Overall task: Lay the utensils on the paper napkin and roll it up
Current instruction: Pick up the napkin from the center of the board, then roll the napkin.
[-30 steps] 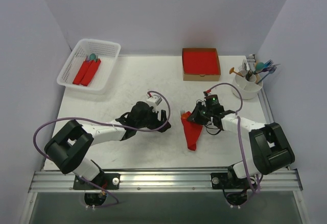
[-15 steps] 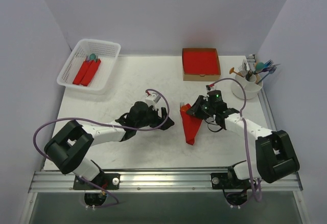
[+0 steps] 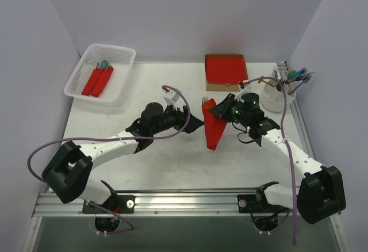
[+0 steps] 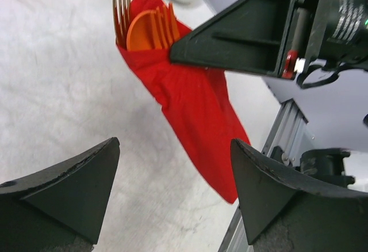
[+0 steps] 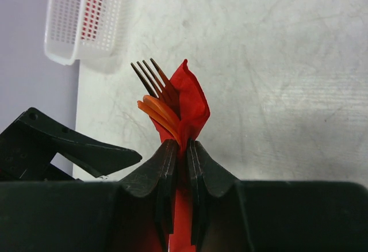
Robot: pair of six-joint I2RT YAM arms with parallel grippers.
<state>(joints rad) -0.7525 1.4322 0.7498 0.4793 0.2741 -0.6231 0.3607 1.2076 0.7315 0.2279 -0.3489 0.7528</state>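
Mid-bench: right gripper point(image 5: 179, 146) pinches the red napkin roll point(image 3: 214, 130). Handles are hidden inside; only the orange fork point(image 4: 119, 4) and spoon point(image 4: 141, 30) heads and a dark metal fork's tines show. Left gripper point(image 4: 173, 146) spread wide just beside it. Far edge: cardboard box point(image 3: 226, 87), utensil cup point(image 3: 277, 100), basket point(image 3: 124, 75).

The slim rolled paper napkin point(image 3: 214, 130) is showing bright red, and the small plastic fork and spoon point(image 4: 144, 30) are showing orange. The lattice plastic basket point(image 3: 118, 56) is showing white in a grid pattern, with two red rolls point(image 3: 98, 80) inside. The shallow cardboard box point(image 3: 226, 86) is showing brown around a red stack point(image 3: 226, 69). The round cup point(image 3: 278, 99) is looking white. The table top point(image 3: 144, 165) is looking off-white with grey mottling.
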